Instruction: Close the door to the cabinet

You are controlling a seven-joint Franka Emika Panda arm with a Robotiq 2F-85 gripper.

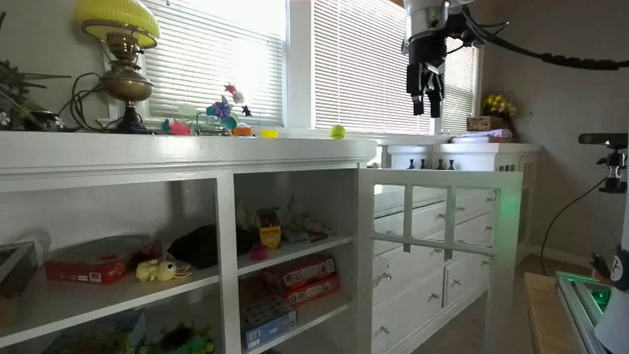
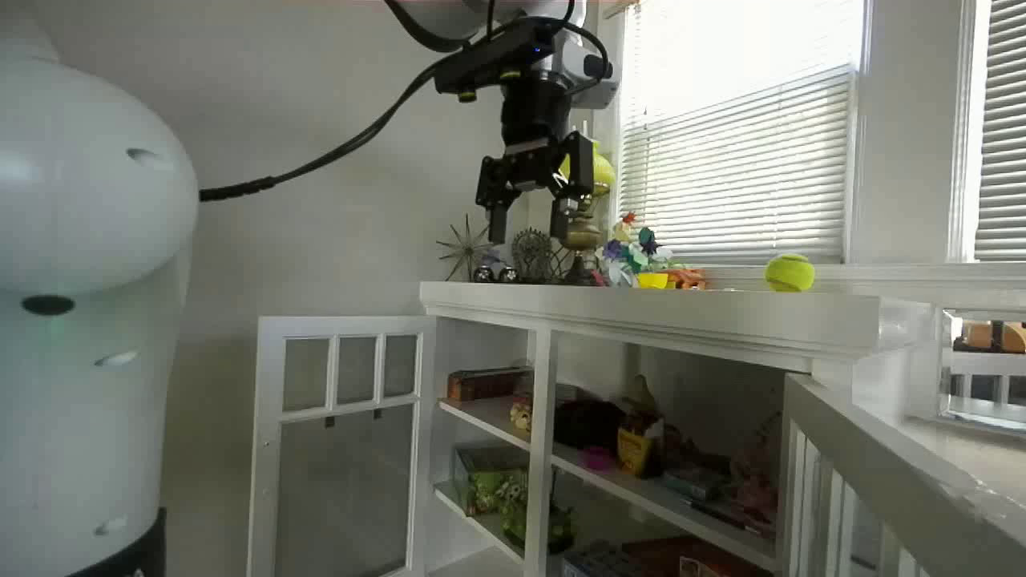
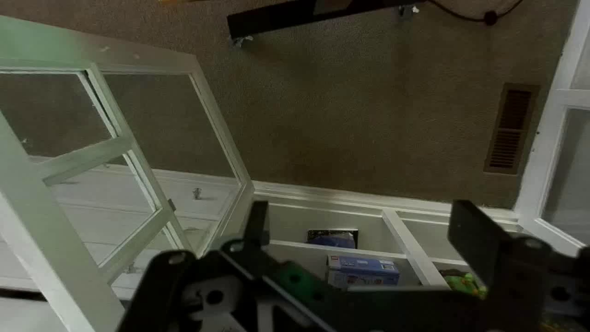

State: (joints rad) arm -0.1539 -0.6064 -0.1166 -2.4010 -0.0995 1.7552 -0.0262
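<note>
A white cabinet (image 1: 196, 150) has its shelves exposed, and its two glass-paned doors stand open. The door at one end shows in both exterior views (image 1: 506, 221) (image 2: 906, 473) and at the left of the wrist view (image 3: 50, 258). The door at the opposite end swings out in an exterior view (image 2: 264, 449) and at the right edge of the wrist view (image 3: 537, 184). My gripper (image 2: 529, 228) points down, open and empty, above the cabinet top level and apart from both doors. Its spread fingers frame the shelves in the wrist view (image 3: 364, 221).
A brass lamp (image 1: 127, 86), pinwheel flowers (image 1: 222, 109) and a tennis ball (image 1: 337, 132) stand on the cabinet top. Boxes and toys fill the shelves, including a blue box (image 3: 362, 269). A black bar (image 3: 295, 16) and a floor vent (image 3: 511, 129) show on the carpet.
</note>
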